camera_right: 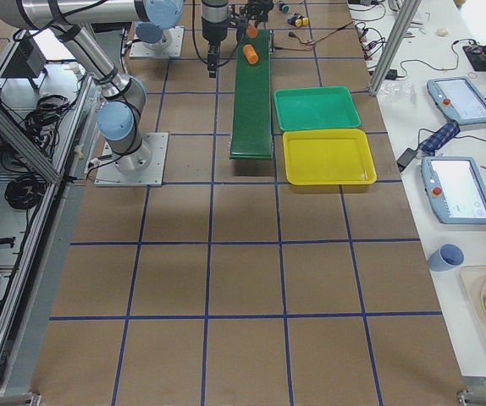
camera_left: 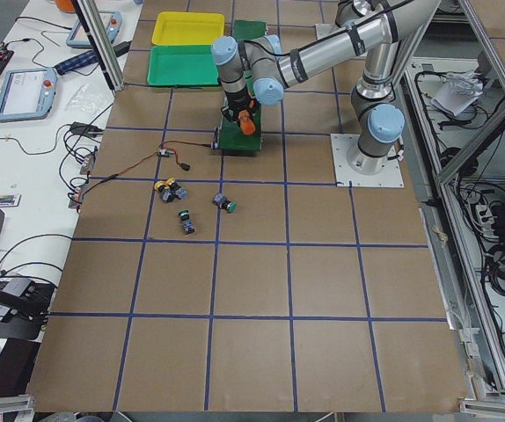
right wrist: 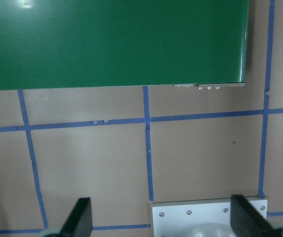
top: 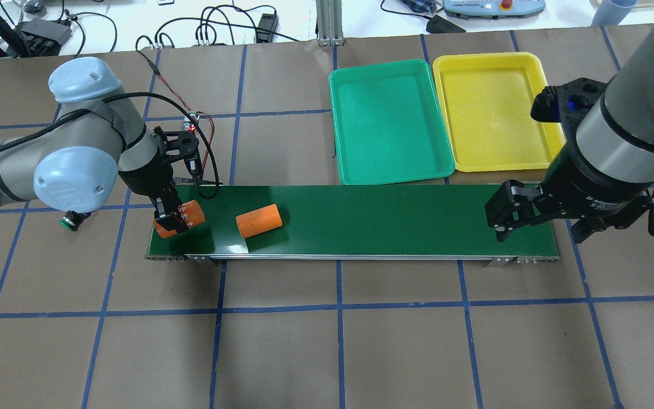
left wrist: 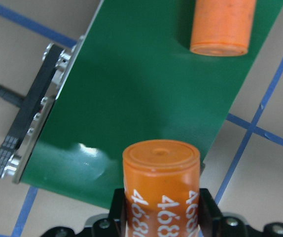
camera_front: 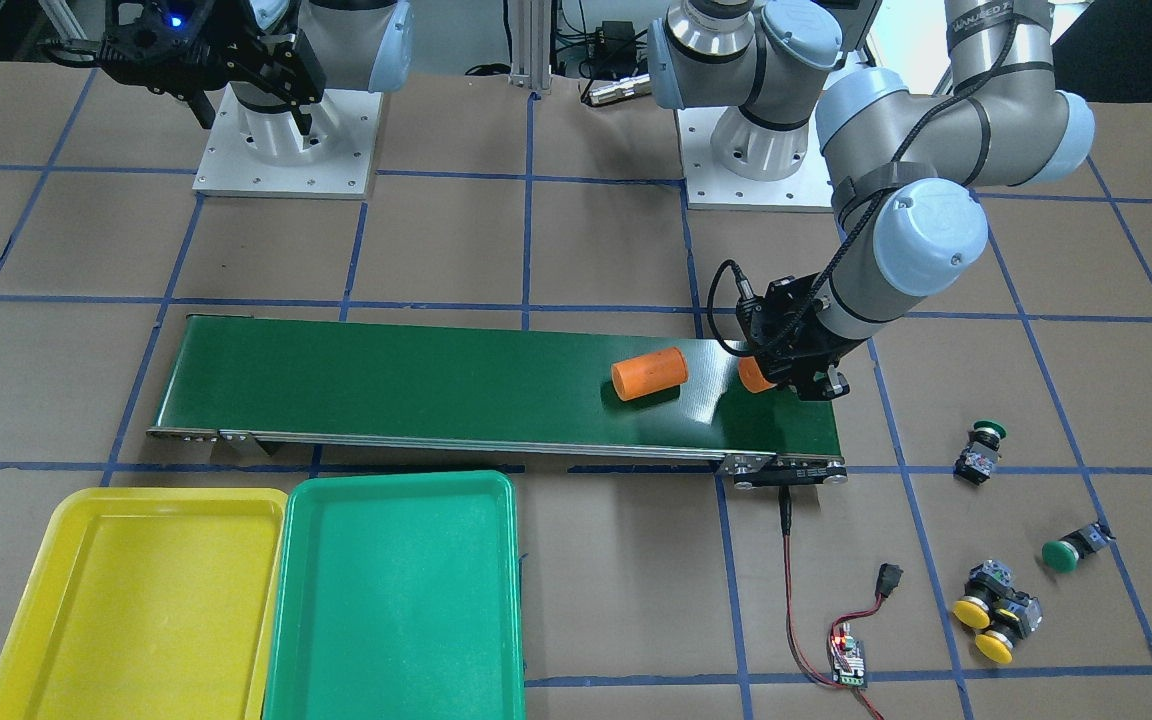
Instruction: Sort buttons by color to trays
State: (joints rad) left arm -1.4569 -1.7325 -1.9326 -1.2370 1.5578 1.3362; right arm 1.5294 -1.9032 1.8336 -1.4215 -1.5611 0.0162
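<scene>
Two green-capped buttons [camera_front: 979,451] [camera_front: 1072,550] and two yellow-capped buttons [camera_front: 982,598] [camera_front: 1004,634] lie on the brown table beyond the belt's end, near my left arm. One green button [top: 69,220] shows in the overhead view. The yellow tray [camera_front: 136,600] and the green tray [camera_front: 391,600] stand side by side, both bare. My left gripper [camera_front: 786,385] is shut on an orange cylinder marked 4680 [left wrist: 161,197] above the belt's end. My right gripper [camera_front: 254,110] is open and holds nothing, near its base [right wrist: 163,217].
A long dark-green conveyor belt [camera_front: 436,380] crosses the middle, with a second orange cylinder [camera_front: 649,373] lying on it. A small circuit board with red wires [camera_front: 848,655] lies between the belt's end and the buttons. Blue tape lines mark the table.
</scene>
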